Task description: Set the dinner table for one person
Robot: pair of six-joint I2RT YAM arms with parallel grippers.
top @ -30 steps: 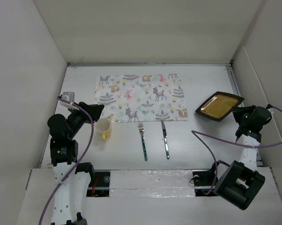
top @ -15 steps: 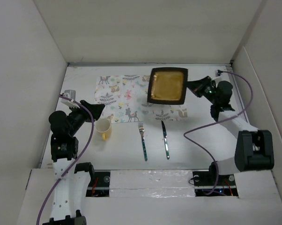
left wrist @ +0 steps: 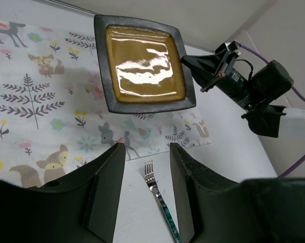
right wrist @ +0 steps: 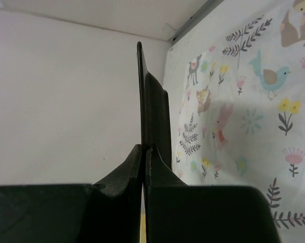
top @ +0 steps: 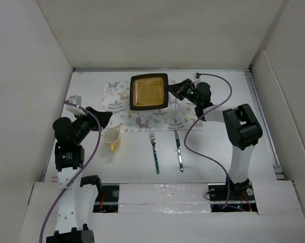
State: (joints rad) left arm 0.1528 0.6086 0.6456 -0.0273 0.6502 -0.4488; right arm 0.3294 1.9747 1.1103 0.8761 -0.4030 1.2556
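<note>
My right claw (top: 172, 90) pinches the plate (top: 149, 92) by its edge over the mat (top: 142, 120); my left claw (left wrist: 146, 151) gapes, empty.

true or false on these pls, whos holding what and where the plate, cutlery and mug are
1. The right gripper is clamped on the edge of the square plate. True.
2. The fork lies on the printed mat. False: it lies on the bare dinner table, just near of the mat.
3. The left gripper is gripping the yellow mug. False: its fingers are apart with nothing between them, and the mug stands on the table.
4. The plate is over the printed mat. True.
5. In the top view the knife lies left of the fork. False: it lies to the fork's right.
</note>
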